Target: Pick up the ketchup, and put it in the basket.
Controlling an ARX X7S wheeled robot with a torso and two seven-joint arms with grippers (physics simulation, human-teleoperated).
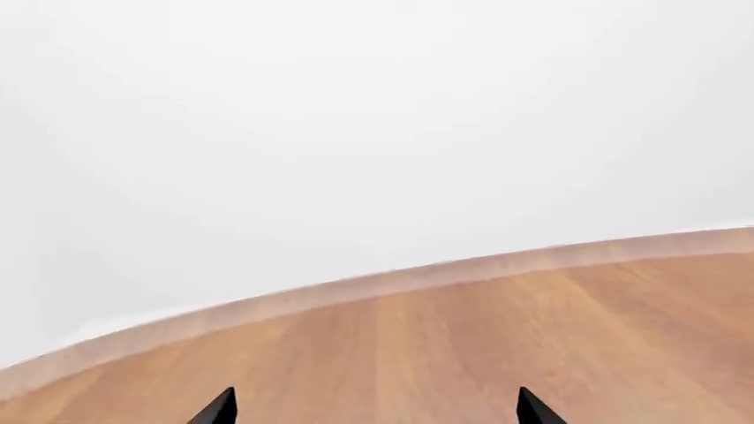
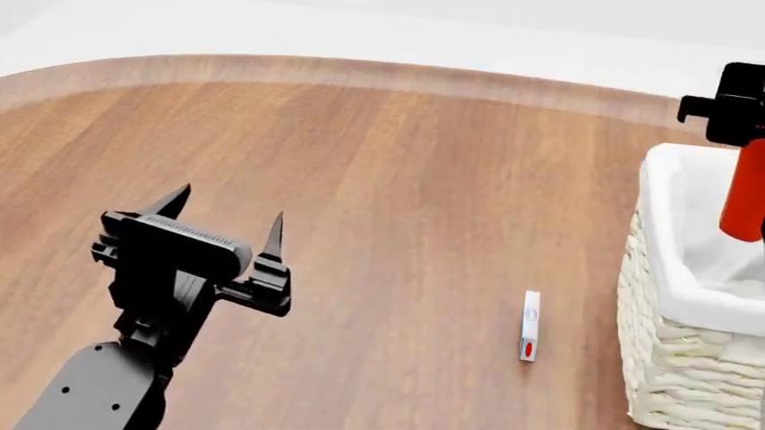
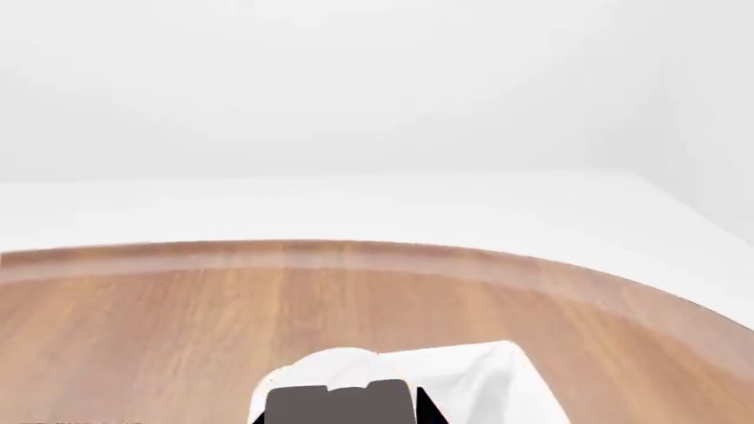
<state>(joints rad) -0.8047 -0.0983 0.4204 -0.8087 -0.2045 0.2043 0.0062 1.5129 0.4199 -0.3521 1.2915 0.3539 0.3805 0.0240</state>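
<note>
Left gripper (image 2: 227, 219): black, sitting nearest at 8 o'clock, fingers spread wide, gripping nothing.
Right gripper (image 2: 739, 107): finger state impossible to tell.
Ketchup (image 2: 746, 193): orange-red plastic bottle hanging above cream-white woven wicker basket (image 2: 669, 358), 3 o'clock.
Small flat white box (image 2: 529, 325): lying at 5 o'clock.

Orange-red ketchup (image 2: 743, 197) bottle upright above the liner, cream woven basket (image 2: 669, 358) at table's right, white cloth-lined.

The wooden tabletop (image 2: 395, 206) has a curved far edge with a paler rim. A small flat white box (image 2: 529, 325) lies near its right side. Just beside the box, the basket (image 2: 675, 372) stands at the right edge.
</note>
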